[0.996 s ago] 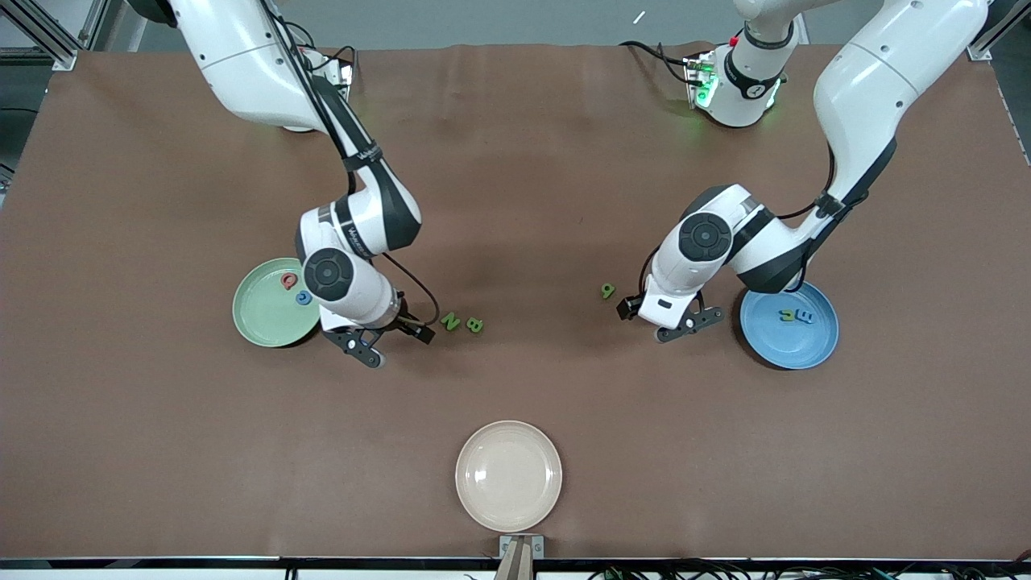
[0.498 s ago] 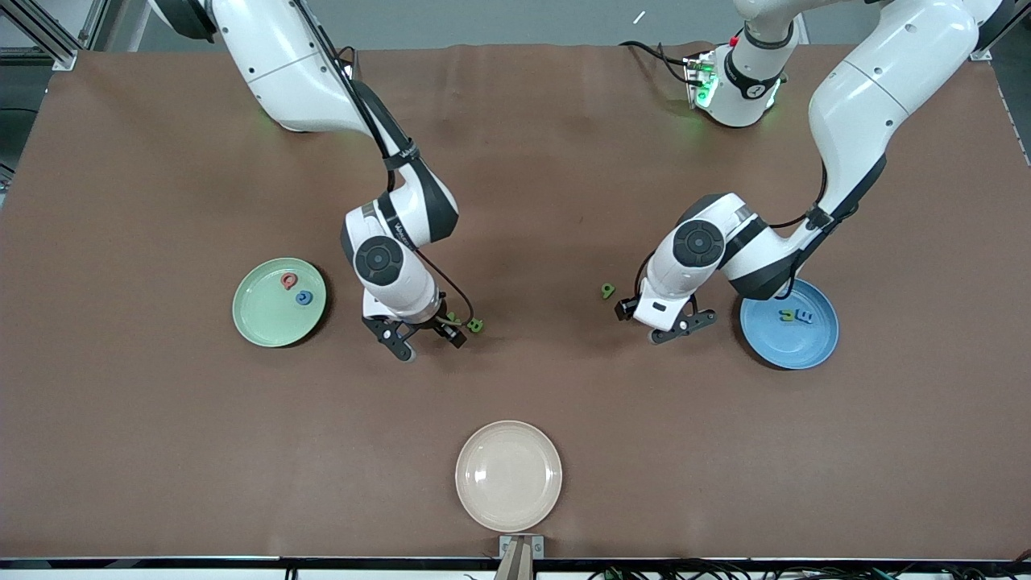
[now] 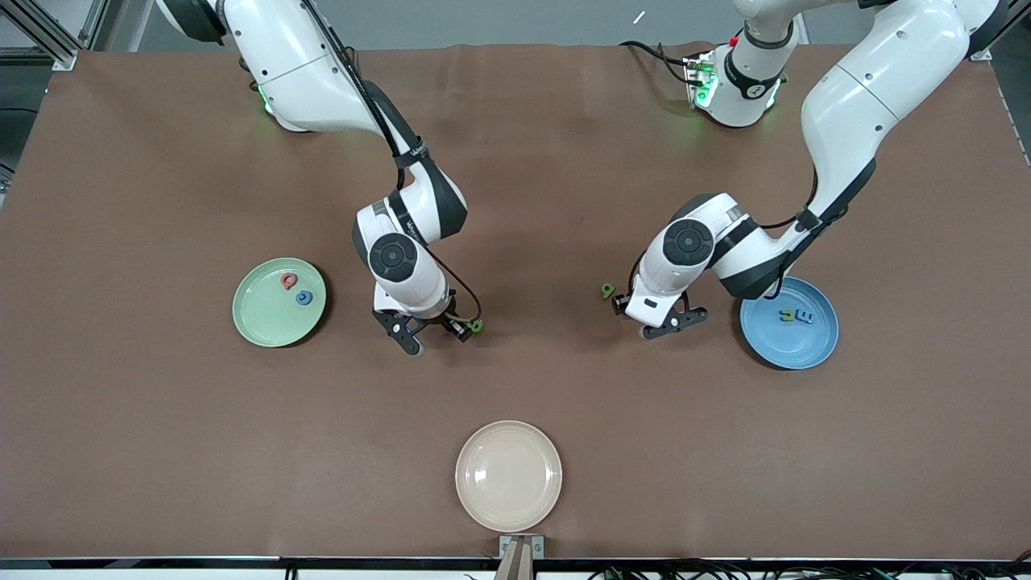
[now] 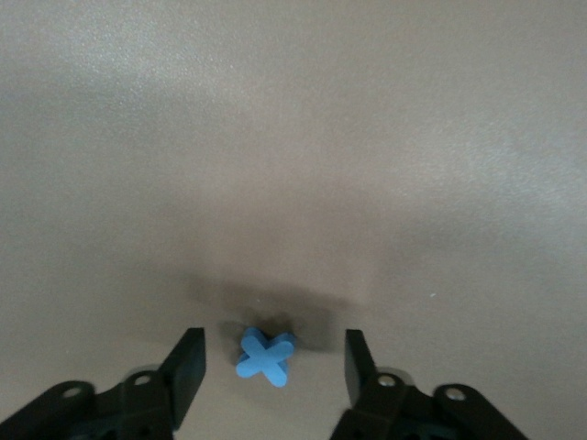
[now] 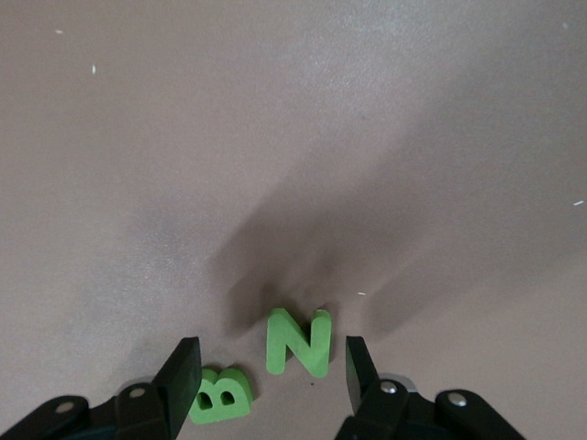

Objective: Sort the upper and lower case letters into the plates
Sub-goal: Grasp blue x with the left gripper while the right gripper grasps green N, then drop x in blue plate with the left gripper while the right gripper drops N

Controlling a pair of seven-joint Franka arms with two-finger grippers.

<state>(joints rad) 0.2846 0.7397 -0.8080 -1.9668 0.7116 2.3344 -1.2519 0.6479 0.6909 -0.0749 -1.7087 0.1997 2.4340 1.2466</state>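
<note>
Letters N (image 5: 298, 343) and x (image 4: 265, 356) sit between parted tool fingers.

Around the right gripper (image 5: 266, 378) things are getting tight: the green N (image 5: 298, 343) is sitting between its fingers (image 5: 180, 378) while the green B (image 5: 221, 395) is lying just beside one finger, crowding that side. Ahead of those fingers the desk (image 3: 515, 201) is lying bare.

The left gripper (image 4: 273, 367) is straddling a blue x (image 4: 265, 355) with a bit of slack either side, bare desk ahead. A small green letter (image 3: 608, 291) is sitting just beside that gripper in the front view, and the blue plate (image 3: 821, 342) is bounding it toward the left arm's end.
</note>
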